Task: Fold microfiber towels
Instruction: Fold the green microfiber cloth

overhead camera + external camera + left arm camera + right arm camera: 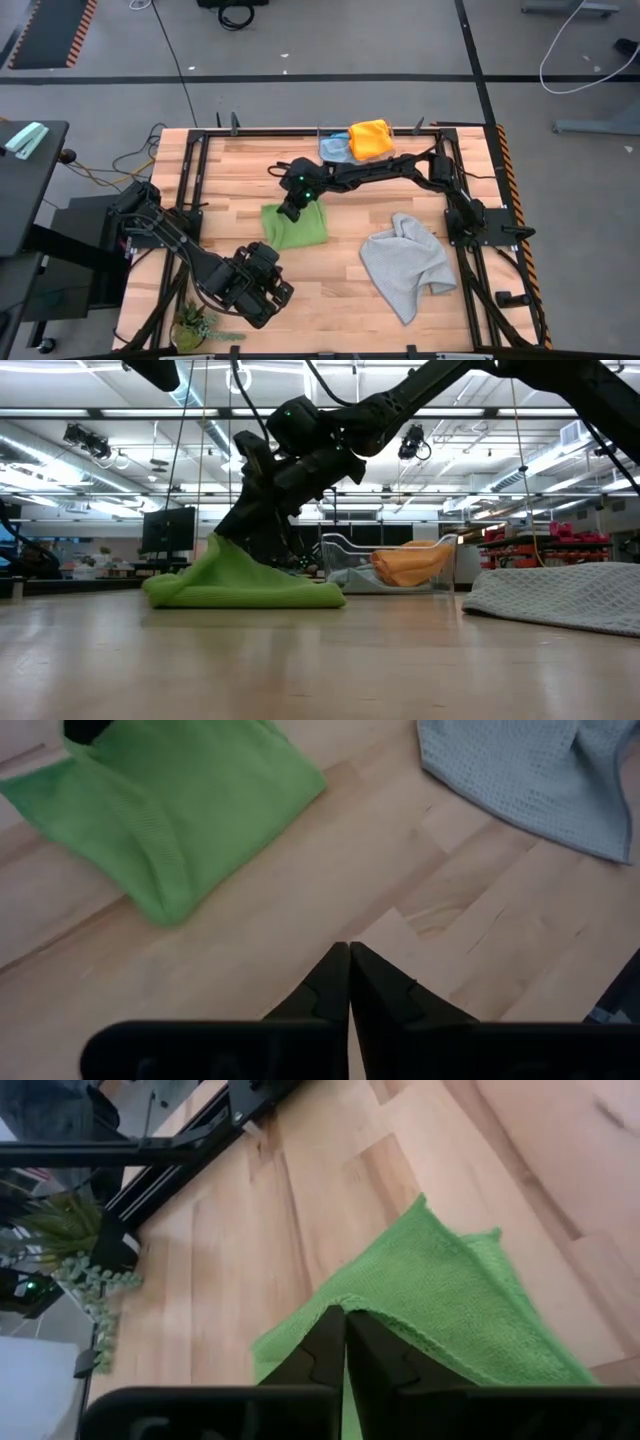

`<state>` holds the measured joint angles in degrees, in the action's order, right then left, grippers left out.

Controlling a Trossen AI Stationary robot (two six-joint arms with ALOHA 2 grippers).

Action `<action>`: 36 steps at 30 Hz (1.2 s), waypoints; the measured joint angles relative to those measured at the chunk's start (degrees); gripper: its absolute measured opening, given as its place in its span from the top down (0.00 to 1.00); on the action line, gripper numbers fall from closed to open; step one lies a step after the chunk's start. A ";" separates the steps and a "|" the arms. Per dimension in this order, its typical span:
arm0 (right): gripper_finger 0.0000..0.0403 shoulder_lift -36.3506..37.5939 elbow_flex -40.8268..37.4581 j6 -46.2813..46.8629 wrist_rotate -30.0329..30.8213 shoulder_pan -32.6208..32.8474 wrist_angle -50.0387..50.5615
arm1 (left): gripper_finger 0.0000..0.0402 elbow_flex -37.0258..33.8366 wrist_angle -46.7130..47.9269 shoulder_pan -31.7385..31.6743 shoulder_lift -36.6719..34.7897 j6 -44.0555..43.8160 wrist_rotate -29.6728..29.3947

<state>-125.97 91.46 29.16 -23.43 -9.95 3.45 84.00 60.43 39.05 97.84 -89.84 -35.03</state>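
The bright green towel [296,228] lies folded at the table's middle, resting on its lower layers. My right gripper [290,210] is at its far left corner, shut on the cloth. In the low view that corner rises to a peak [215,548] under the gripper. The light grey towel [405,262] lies crumpled and flat to the right. The yellow-orange towel [371,138] and the light blue towel [335,148] sit at the far edge. My left gripper [270,262] hovers shut above the near left of the table, holding nothing. My right gripper pinches an edge of the green towel [375,1320] between its two fingers at the far left corner. The fingers slant down from the table's far right. That corner is drawn up into a peak while the rest of the towel [250,588] lies on the table. How many layers it holds I cannot tell.
A clear bin [345,565] at the far edge holds the yellow-orange and blue towels. A small green plant [195,325] stands at the near left corner. Black frame rails [190,190] run along the table's sides. Bare wood [330,290] lies between the green and grey towels.
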 joint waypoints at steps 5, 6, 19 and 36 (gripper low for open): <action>0.85 -0.02 -0.02 -0.70 1.48 -0.21 0.04 | 0.93 0.00 0.01 -0.22 0.02 -0.01 -1.87; 0.83 -0.02 -0.02 -0.80 1.95 -0.34 0.04 | 0.92 0.00 0.00 -0.33 0.02 -0.01 -1.87; 0.71 2.18 -0.09 -0.80 2.81 -4.25 0.18 | 0.96 -0.02 0.16 -1.47 2.49 0.11 -2.68; 0.98 4.68 -0.36 -13.92 9.72 -2.68 27.58 | 0.98 -0.06 -0.03 -14.90 10.35 12.93 -1.82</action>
<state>-121.30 91.10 15.24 -13.71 -12.63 31.03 83.94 60.39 24.14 108.19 -76.90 -36.85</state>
